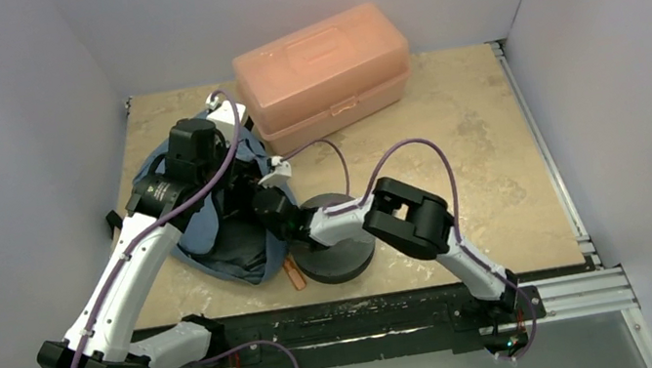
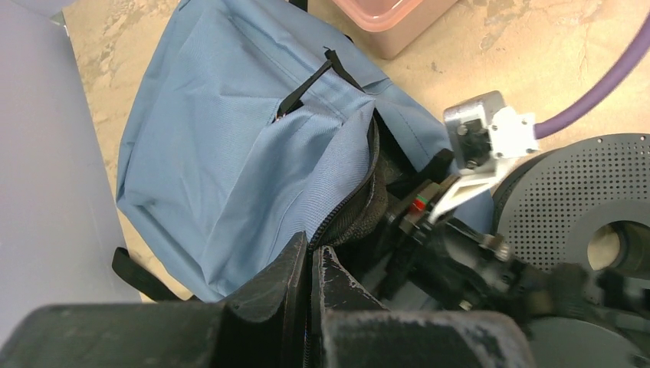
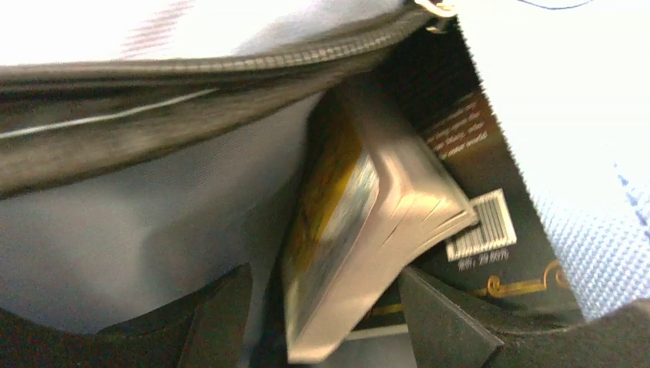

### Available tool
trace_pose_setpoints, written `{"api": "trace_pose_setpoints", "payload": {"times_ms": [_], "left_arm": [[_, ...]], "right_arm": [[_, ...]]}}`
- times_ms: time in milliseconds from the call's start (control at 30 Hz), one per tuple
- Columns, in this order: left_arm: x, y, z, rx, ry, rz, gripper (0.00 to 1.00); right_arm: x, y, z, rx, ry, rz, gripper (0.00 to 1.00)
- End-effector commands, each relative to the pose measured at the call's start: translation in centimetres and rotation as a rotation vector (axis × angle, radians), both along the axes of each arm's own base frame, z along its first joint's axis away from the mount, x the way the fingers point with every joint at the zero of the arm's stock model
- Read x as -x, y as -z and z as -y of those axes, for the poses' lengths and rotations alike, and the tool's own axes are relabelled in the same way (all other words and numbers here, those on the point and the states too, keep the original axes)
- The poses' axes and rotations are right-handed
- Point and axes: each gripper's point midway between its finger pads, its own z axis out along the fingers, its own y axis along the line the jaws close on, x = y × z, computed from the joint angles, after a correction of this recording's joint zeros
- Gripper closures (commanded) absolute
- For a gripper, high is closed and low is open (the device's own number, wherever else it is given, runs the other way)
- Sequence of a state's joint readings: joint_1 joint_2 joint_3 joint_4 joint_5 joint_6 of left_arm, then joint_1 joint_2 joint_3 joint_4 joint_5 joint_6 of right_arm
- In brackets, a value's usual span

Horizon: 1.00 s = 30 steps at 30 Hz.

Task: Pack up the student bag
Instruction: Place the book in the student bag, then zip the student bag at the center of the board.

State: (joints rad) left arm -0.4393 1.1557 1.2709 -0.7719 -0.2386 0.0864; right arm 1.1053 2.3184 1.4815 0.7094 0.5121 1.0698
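Two neighbours crowd student bag (image 1: 211, 232): salmon-pink box (image 1: 324, 71) at its 1 o'clock, black perforated disc (image 1: 341, 253) just beside at its 4 o'clock. Small orange item (image 1: 294, 274) at bag's 5 o'clock edge. Right arm blocks bag mouth; right jaws released, straddling book (image 3: 368, 222) inside. Left jaws clenched on bag's zipper rim. Bag lies flat at table's 9 o'clock, long axis 11-to-5, mouth facing 3 o'clock. Table (image 1: 494, 147) beige, marbled; white walls on three sides.
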Motion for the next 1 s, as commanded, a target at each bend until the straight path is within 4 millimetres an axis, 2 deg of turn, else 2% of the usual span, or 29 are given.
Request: {"api": "trace_pose_setpoints", "payload": {"times_ms": [0, 200, 267, 333, 433, 467, 533, 600, 667, 833, 967], "left_arm": [[-1.1, -2.8, 0.4, 0.065, -0.020, 0.104, 1.00], [-1.4, -2.2, 0.3, 0.045, -0.026, 0.090, 1.00], [-1.3, -2.0, 0.3, 0.046, -0.026, 0.085, 1.00], [-1.3, -1.7, 0.3, 0.043, -0.025, 0.080, 1.00], [-1.4, -1.3, 0.3, 0.033, -0.025, 0.069, 1.00], [-1.4, -1.3, 0.3, 0.031, -0.025, 0.068, 1.00], [-1.4, -1.2, 0.1, 0.028, -0.031, 0.067, 1.00], [-1.4, -0.8, 0.1, 0.023, -0.031, 0.061, 1.00], [-1.5, -0.5, 0.0, 0.013, -0.035, 0.050, 1.00], [-1.0, 0.1, 0.0, 0.012, -0.045, 0.008, 1.00], [1.3, 2.0, 2.2, 0.135, 0.008, -0.124, 1.00]], "right_arm": [[3.2, -4.8, 1.1, 0.034, -0.149, 0.047, 0.23], [8.1, -5.4, 3.8, 0.255, -0.398, 0.139, 0.20], [9.5, -5.3, 5.3, 0.340, -0.464, 0.163, 0.20], [10.5, -4.6, 7.3, 0.435, -0.507, 0.135, 0.20], [11.4, -4.2, 11.0, 0.564, -0.513, 0.138, 0.20], [11.7, -3.5, 12.6, 0.599, -0.501, 0.128, 0.20], [11.9, -4.4, 15.1, 0.598, -0.458, 0.142, 0.19], [11.9, -4.4, 16.6, 0.588, -0.440, 0.130, 0.18], [11.9, -4.5, 17.2, 0.560, -0.445, 0.106, 0.18], [11.5, -6.1, 16.1, 0.443, -0.532, 0.126, 0.27], [10.9, -7.3, 15.3, 0.416, -0.539, 0.169, 0.29]]}}
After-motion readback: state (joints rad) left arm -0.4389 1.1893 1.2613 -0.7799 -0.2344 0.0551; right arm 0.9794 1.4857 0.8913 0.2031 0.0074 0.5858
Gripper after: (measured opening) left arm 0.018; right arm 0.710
